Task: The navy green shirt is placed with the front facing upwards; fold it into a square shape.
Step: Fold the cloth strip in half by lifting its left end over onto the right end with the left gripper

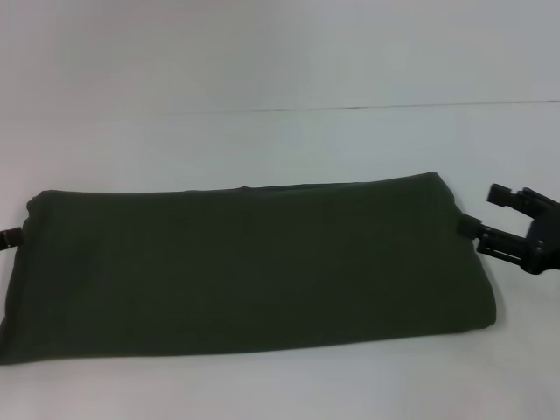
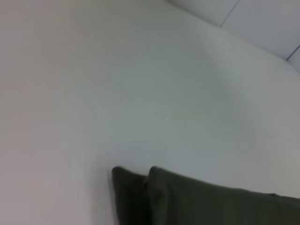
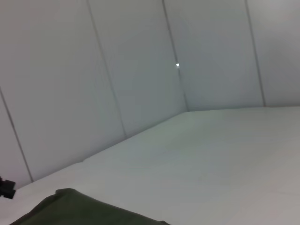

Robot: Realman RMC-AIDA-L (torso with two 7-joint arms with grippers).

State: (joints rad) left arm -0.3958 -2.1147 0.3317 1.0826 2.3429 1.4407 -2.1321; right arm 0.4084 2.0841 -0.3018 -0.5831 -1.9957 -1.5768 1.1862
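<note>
Head view is showing the shirt (image 1: 254,271) lying across the white table (image 1: 280,140) as a long, dark olive band, folded lengthwise, with its near edge running close to my body and its far edge a straight line across the middle of the scene. No lettering or collar is showing on the upper face; only plain cloth is facing up.

My right gripper (image 1: 497,220) is sitting at the right end of the band, near its far corner. Its two black fingers are standing apart, one reaching toward the far side and the other held well above the table with its tip over the cloth edge; I am not seeing any fabric pinched between them.

My left gripper (image 1: 9,237) is barely peeking in at the left border, just beside the left end of the shirt. Only a small dark tip is showing, so I cannot tell how its fingers are standing.

Left wrist view is looking over a rounded, doubled corner of the shirt (image 2: 197,201), two layers of cloth bulging side by side, with bare white table (image 2: 140,93) stretching away behind it.

Right wrist view is catching another corner of the shirt (image 3: 79,208) low in the scene, a small black piece (image 3: 6,187) at the border, then the table (image 3: 211,154) and pale wall panels (image 3: 140,70) beyond.
</note>
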